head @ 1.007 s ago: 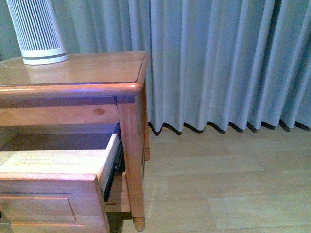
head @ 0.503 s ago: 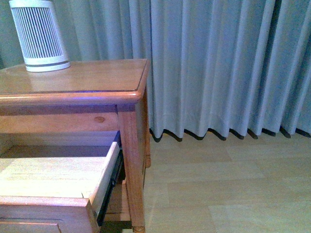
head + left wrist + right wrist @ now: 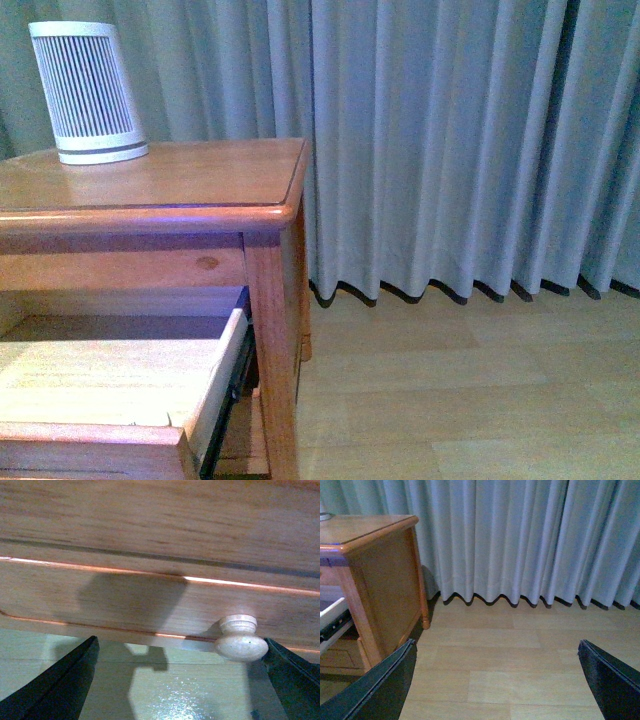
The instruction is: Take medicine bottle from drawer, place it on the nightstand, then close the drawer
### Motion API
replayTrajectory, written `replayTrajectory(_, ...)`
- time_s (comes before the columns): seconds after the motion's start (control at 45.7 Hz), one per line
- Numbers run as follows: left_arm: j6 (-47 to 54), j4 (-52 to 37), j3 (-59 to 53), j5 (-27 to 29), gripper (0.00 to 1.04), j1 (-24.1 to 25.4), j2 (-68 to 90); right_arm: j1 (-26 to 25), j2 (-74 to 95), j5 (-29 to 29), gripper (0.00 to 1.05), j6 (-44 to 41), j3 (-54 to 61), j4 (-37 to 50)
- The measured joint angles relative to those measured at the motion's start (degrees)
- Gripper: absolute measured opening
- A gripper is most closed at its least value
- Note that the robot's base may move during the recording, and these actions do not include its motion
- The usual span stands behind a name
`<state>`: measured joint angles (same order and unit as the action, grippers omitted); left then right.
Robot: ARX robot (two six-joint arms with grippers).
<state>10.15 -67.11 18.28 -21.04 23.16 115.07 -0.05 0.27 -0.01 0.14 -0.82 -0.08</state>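
One honey-wood drawer (image 3: 100, 385), open, pale inside

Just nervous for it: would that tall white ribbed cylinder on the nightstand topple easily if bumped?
The white ribbed cylinder stands taller than it is wide, so a knock near its top might tip it. Pushed low, it would more likely slide, since the nightstand top looks glossy. Once down, its round body could roll.

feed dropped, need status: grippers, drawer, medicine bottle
Left gripper open, empty, at a wooden knob. Right gripper open, empty, over floor. Drawer open; medicine bottle not visible in any view. Nightstand top: white ribbed cylinder.
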Motion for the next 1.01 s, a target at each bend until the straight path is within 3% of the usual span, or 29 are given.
replayTrajectory(0.175, 0.5, -0.5, -1.3, -1.7, 0.99, 2.1, -0.5, 0.0, 0.0, 0.0, 0.98, 0.0, 0.0, 0.0)
replayTrajectory(0.263, 0.8, -0.5, -2.4, 2.8, 0.98, 4.3, -2.6, 0.0, 0.0, 0.0, 0.98, 0.0, 0.0, 0.0)
replayTrajectory(0.372, 0.8, 2.7, -4.9, 2.8, 0.98, 5.6, -11.7, 0.0, 0.0, -0.1, 0.98, 0.0, 0.0, 0.0)
replayTrajectory(0.547, -0.4, 21.2, -8.2, -0.9, 0.98, 5.5, -36.9, 0.0, 0.0, 0.0, 0.98, 0.0, 0.0, 0.0)
replayTrajectory(0.722, -3.6, 46.0, -6.4, -3.8, 0.98, 8.1, -64.6, 0.0, 0.0, 0.0, 0.98, 0.0, 0.0, 0.0)
replayTrajectory(1.007, -6.0, 69.3, 0.8, -4.0, 0.98, 6.4, -86.7, 0.0, 0.0, 0.0, 0.98, 0.0, 0.0, 0.0)
